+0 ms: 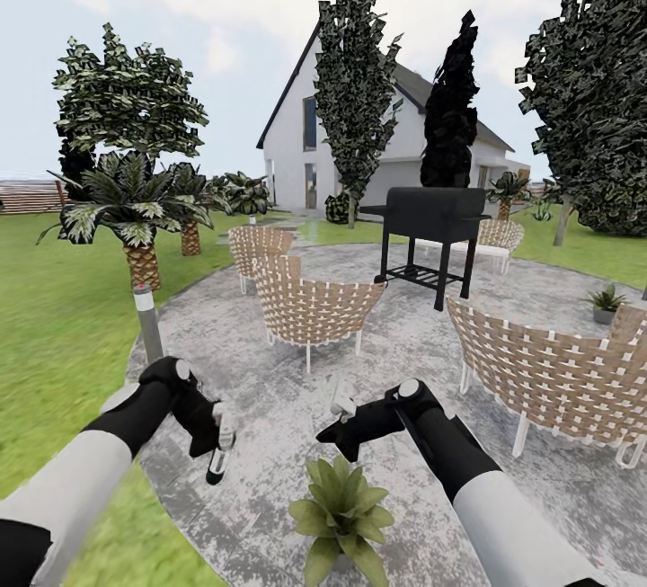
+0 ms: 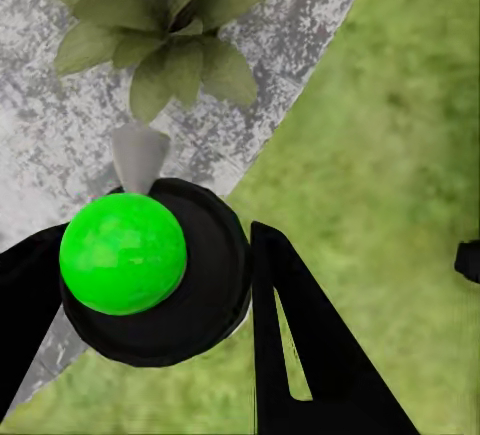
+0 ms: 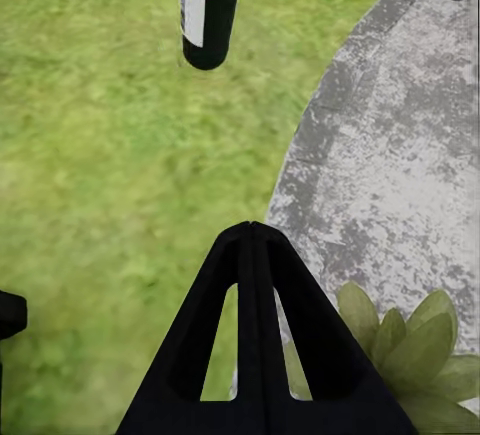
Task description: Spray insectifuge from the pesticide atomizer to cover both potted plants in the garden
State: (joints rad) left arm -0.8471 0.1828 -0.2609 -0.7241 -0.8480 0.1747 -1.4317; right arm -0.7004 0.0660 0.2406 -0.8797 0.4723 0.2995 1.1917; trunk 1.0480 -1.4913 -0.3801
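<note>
green dot tops atomizer in left pincer.

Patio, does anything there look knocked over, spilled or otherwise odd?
Nothing is tipped or spilled: the chairs and grill stand upright. One oddity: a bright green ball sits on the atomizer held in the left tool, unlike anything else here.
</note>
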